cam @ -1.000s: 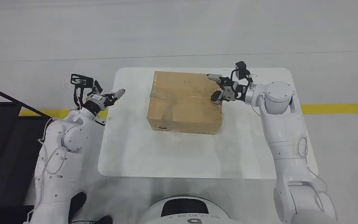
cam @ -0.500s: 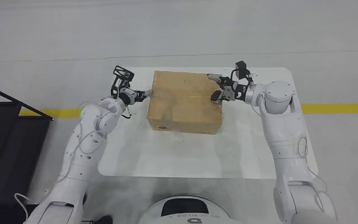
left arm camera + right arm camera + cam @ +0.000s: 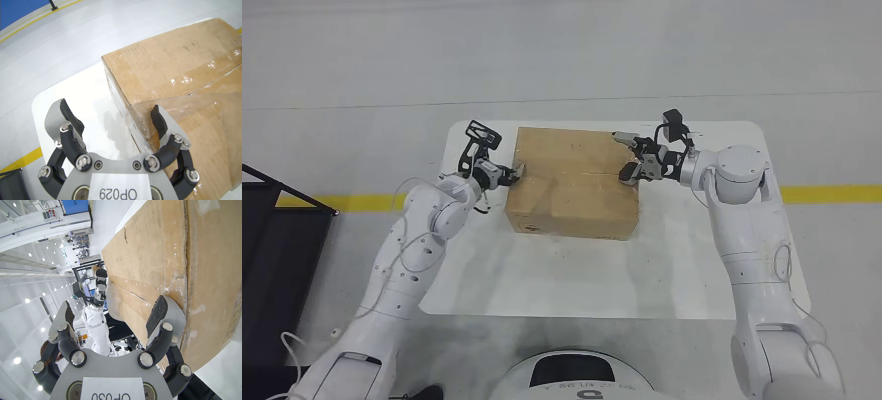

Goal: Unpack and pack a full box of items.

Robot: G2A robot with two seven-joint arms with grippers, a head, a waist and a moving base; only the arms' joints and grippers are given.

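Box (image 3: 572, 185), left claw (image 3: 109, 103) apart astride its edge, right claw (image 3: 114, 300) apart opposite, left wrist shows loose tape (image 3: 140, 113)

Bright, even light from ceiling lamps (image 3: 27, 300); glare streaks on the tape (image 3: 181, 79) atop the box (image 3: 572, 185); faint shadows on the table (image 3: 90, 106) beside the box.

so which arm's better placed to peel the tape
Probably left: the left gripper is open with a finger at the lifted tape on the box. By the right gripper, tape looks stuck down.
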